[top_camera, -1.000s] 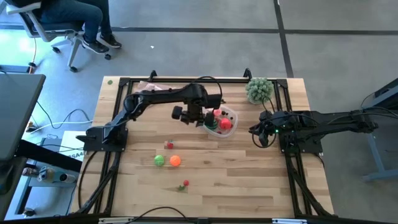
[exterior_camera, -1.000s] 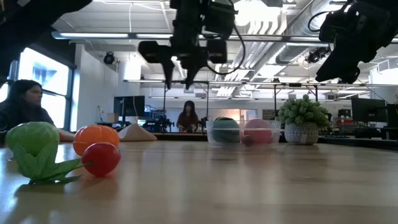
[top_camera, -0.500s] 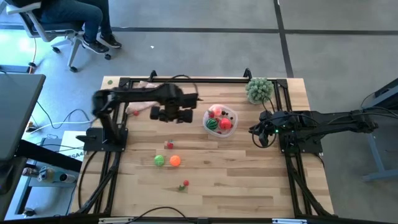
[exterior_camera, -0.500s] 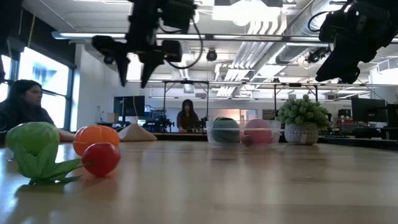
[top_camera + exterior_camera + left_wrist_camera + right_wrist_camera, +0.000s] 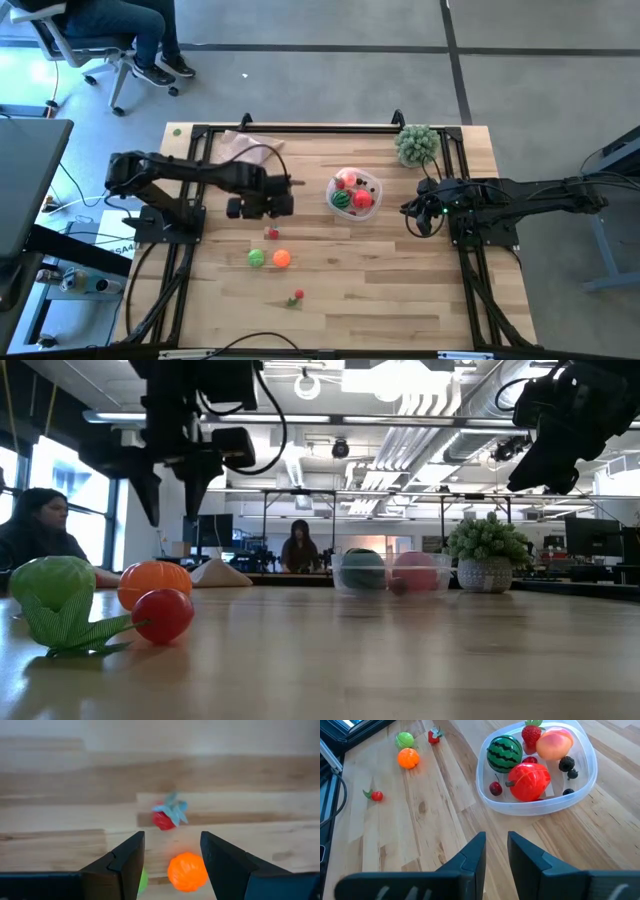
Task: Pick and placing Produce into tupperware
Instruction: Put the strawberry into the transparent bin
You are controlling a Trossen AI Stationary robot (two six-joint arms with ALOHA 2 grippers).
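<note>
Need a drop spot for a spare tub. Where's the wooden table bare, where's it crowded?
Bare: the front right of the wooden table, between the clear plastic tub of toy produce and the tiny red cherry.

Crowded: left of centre, where the open left gripper hangs over the small red strawberry, green ball and orange ball.

A clear tupperware (image 5: 580, 780) at upper right holds a dark-striped green watermelon (image 5: 504, 753) and red tomato (image 5: 529, 781); upper left, an orange ball (image 5: 408, 758) beside a green ball (image 5: 404, 739).
</note>
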